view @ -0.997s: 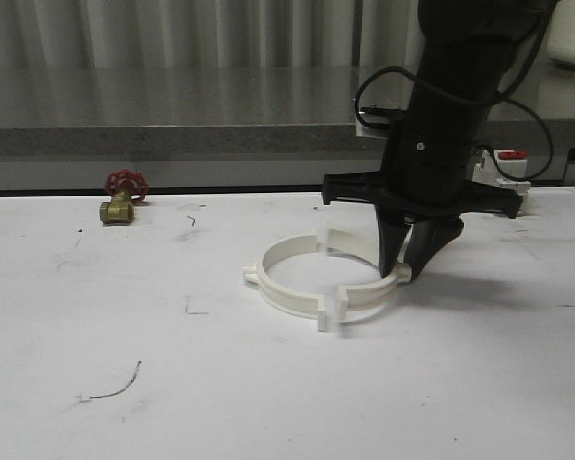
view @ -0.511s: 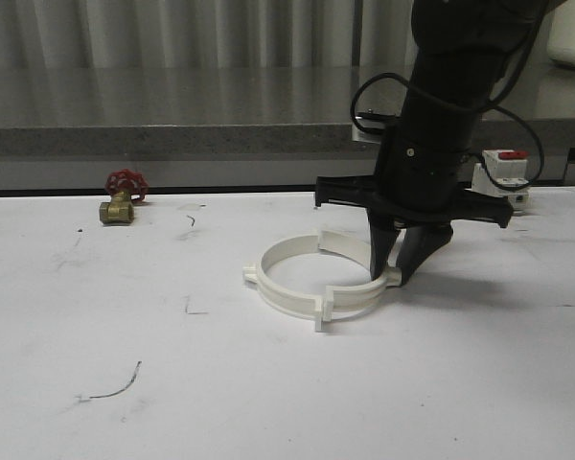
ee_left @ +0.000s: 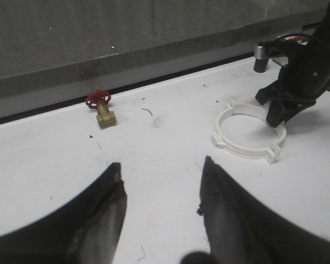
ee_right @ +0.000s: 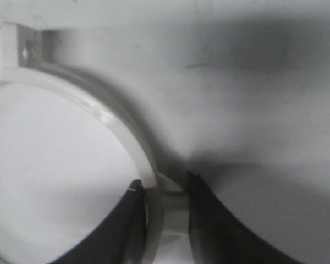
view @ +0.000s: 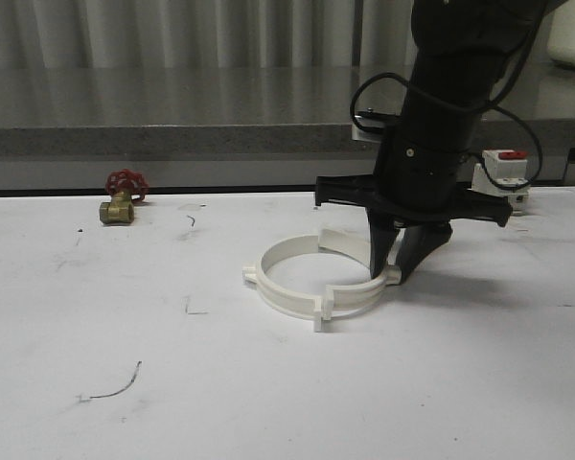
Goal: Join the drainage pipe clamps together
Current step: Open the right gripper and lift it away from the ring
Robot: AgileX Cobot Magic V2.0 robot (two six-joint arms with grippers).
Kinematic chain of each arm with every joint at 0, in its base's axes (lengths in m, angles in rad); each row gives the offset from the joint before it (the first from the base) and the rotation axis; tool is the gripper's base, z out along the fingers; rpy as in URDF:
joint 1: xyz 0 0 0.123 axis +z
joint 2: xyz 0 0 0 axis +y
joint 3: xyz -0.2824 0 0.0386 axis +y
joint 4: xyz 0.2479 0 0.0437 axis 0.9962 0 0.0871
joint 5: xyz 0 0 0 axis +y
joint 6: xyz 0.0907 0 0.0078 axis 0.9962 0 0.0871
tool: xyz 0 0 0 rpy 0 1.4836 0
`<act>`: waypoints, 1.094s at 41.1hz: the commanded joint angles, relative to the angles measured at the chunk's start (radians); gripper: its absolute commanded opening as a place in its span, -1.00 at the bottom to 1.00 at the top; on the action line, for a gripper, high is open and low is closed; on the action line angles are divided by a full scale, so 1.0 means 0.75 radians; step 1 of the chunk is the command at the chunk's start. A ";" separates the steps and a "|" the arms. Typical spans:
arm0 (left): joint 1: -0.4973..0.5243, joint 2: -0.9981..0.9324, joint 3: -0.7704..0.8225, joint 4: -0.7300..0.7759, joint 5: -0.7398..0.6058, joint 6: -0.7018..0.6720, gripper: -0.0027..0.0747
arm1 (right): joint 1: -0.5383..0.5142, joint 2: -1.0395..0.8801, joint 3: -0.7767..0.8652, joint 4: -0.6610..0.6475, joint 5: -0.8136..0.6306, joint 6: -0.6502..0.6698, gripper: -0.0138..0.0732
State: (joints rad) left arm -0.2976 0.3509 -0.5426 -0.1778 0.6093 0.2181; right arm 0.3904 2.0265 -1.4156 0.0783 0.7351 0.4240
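Note:
Two white drainage pipe clamps lie mid-table as one ring: the left half [view: 271,278] and the right half [view: 360,295]. Their end tabs meet at the front [view: 322,312] and sit close together at the back. My right gripper [view: 395,270] points straight down and is shut on the right half's wall at its outer lug. In the right wrist view, the fingers [ee_right: 165,184] pinch the white band [ee_right: 115,121], one inside the ring, one outside. My left gripper [ee_left: 160,168] hangs open over bare table, well short of the ring [ee_left: 247,132].
A brass valve with a red handwheel [view: 122,199] sits at the back left. A white breaker with a red top [view: 503,172] stands behind the right arm. A grey counter ledge [view: 172,139] runs along the table's far edge.
My right gripper has moved left with the right half. The gap between the front tabs has closed, and the two halves now form one ring. The left half has stayed put.

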 commanded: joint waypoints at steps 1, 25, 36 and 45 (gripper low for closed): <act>0.000 0.019 -0.036 -0.021 -0.109 -0.009 -0.12 | 0.000 -0.069 -0.036 -0.016 -0.034 0.000 -0.16; 0.000 0.019 -0.036 -0.021 -0.109 -0.009 -0.12 | 0.000 -0.077 -0.047 -0.005 -0.033 0.000 0.06; 0.000 0.019 -0.036 -0.021 -0.109 -0.009 -0.12 | -0.002 -0.230 -0.047 -0.062 -0.020 -0.002 0.14; 0.000 0.019 -0.036 -0.021 -0.109 -0.009 -0.12 | -0.002 -0.507 -0.020 -0.176 0.061 -0.234 0.13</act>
State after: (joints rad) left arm -0.2976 0.3509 -0.5426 -0.1778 0.6093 0.2181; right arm 0.3904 1.7809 -1.4182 -0.0227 0.7863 0.3535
